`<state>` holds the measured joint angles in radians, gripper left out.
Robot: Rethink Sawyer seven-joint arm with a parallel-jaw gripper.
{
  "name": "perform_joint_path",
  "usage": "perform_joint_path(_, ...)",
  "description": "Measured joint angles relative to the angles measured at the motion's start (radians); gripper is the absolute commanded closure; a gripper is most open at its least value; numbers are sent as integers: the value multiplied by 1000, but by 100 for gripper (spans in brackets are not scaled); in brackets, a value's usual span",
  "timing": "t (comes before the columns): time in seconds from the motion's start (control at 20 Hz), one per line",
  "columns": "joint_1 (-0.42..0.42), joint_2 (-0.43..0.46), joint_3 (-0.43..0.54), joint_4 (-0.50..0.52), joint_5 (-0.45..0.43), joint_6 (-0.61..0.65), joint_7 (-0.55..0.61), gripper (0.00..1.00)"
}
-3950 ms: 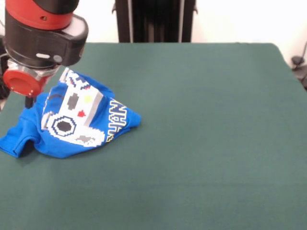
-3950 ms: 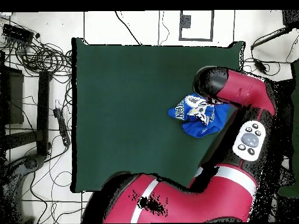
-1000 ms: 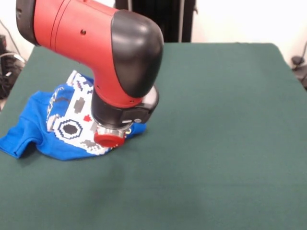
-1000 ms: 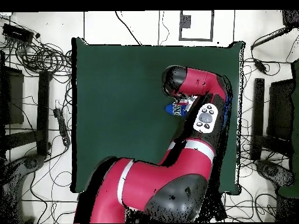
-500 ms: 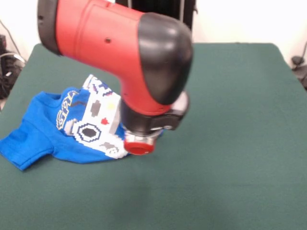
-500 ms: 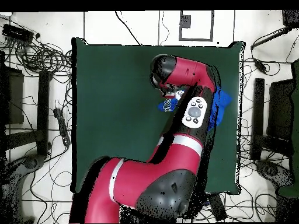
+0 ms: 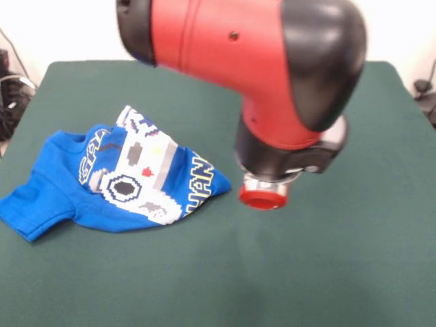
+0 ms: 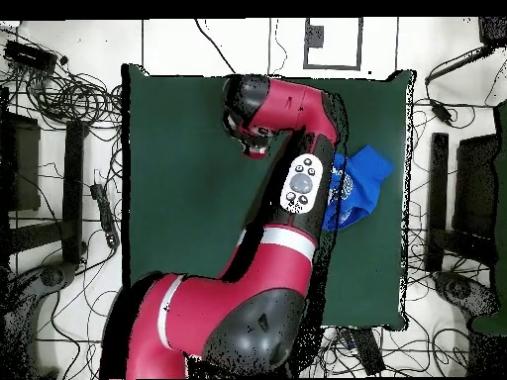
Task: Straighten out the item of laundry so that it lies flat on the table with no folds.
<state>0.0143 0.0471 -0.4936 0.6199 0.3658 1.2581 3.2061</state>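
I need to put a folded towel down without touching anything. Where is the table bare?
The table is bare along the whole near edge and right of the arm. The left side is crowded: the rumpled T-shirt lies there.

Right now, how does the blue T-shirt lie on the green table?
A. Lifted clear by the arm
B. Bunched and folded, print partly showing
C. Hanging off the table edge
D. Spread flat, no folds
B: the T-shirt lies crumpled on the table, its print creased.

We see bright, even light, soft shadows under the arm (image 7: 272,82), whose near bulk is slightly blurred.
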Motion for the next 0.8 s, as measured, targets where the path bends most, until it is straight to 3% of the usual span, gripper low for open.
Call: perform_joint_path(0.8,-56,-130,0,95,-44,-72,1,100)
